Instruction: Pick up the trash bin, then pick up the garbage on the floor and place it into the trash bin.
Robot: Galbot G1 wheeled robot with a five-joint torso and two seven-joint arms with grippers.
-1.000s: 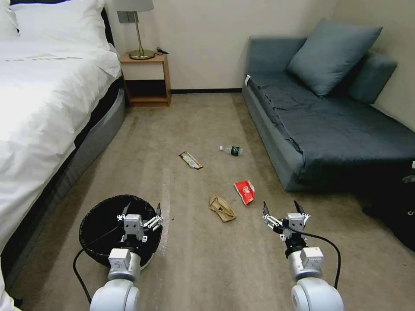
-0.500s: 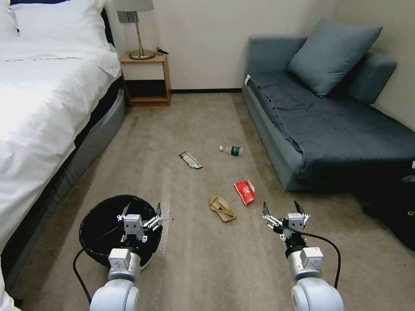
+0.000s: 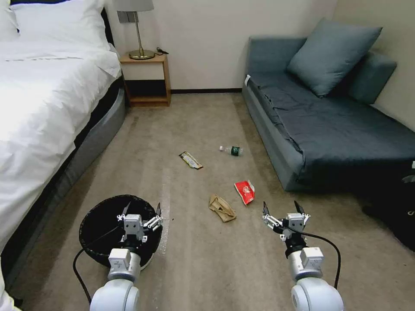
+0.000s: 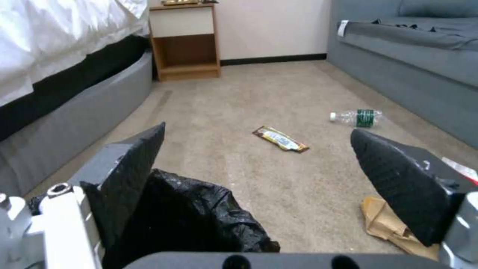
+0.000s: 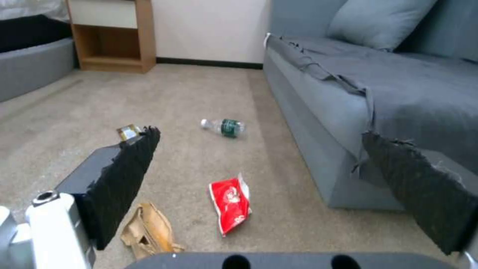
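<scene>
Head view – left pincer (image 3: 142, 211) spread wide above trash bin (image 3: 97, 216), empty.

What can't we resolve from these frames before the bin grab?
- Trash bin interior: head view, the left gripper and its arm cover the near half; the black liner hides any contents.
- Brown-yellow wrapper: right wrist view, mostly behind a finger of the right gripper.
- Bottle label text: too small in the head view.
- Tan paper bag: left wrist view, partly behind a finger.
</scene>
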